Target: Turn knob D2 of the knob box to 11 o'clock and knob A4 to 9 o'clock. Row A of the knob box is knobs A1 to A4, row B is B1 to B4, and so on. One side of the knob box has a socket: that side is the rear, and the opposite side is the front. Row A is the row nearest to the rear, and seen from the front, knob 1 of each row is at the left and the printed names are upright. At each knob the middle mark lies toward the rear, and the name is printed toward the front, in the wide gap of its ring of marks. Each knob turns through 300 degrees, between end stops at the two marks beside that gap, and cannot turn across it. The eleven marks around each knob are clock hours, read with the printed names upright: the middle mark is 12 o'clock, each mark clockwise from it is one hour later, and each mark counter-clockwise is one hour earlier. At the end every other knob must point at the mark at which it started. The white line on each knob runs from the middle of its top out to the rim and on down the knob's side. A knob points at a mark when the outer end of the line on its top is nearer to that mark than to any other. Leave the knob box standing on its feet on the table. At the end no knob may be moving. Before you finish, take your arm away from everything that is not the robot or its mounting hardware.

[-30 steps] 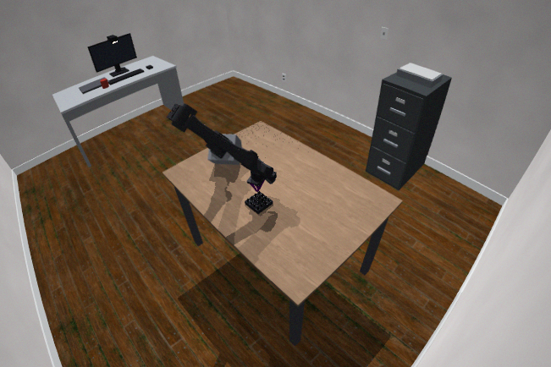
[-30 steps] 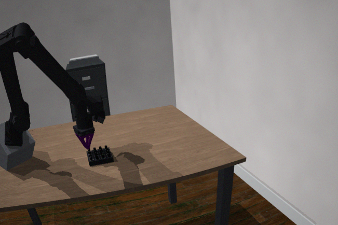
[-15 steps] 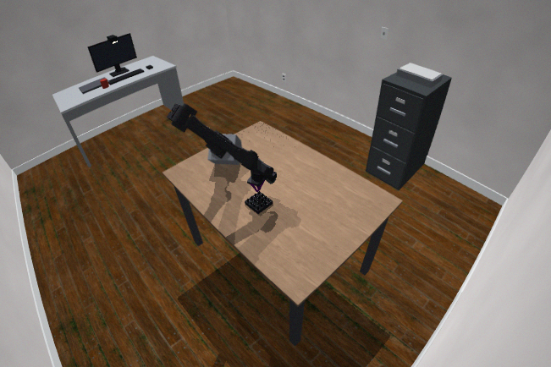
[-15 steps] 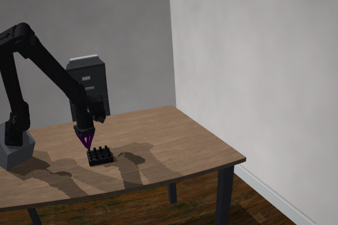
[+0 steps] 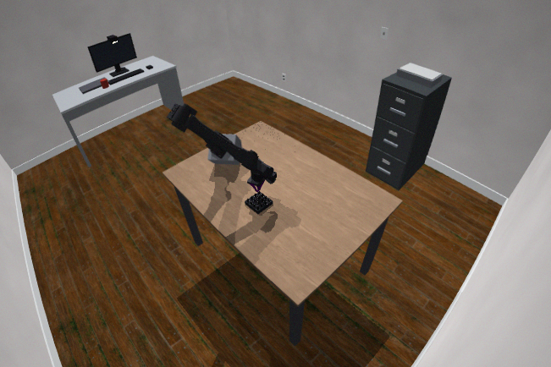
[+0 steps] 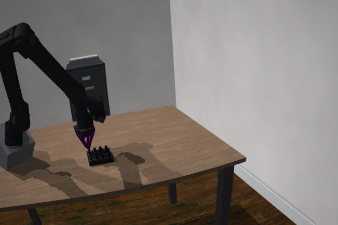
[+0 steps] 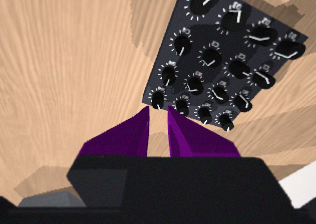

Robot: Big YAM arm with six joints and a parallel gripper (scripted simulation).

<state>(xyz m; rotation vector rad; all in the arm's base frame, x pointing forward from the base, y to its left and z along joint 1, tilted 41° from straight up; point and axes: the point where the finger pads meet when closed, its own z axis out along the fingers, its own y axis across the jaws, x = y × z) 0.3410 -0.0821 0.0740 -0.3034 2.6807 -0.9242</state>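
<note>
The black knob box [image 5: 259,202] stands on the wooden table, also seen in the exterior view [image 6: 99,155] and in the wrist view [image 7: 224,65]. It carries four rows of black knobs with white lines. The printed names are too small to read. My gripper [image 7: 158,111] has purple fingers that point down with a narrow gap between the tips, and nothing is between them. It hovers just above the box's near corner knob [image 7: 157,97], a little short of it, and does not touch it. The gripper also shows in the top and exterior views [image 5: 257,188] [image 6: 87,147].
The arm's grey base [image 6: 11,151] stands on the table behind the box. A filing cabinet [image 5: 405,129] and a desk with a monitor [image 5: 111,82] stand away from the table.
</note>
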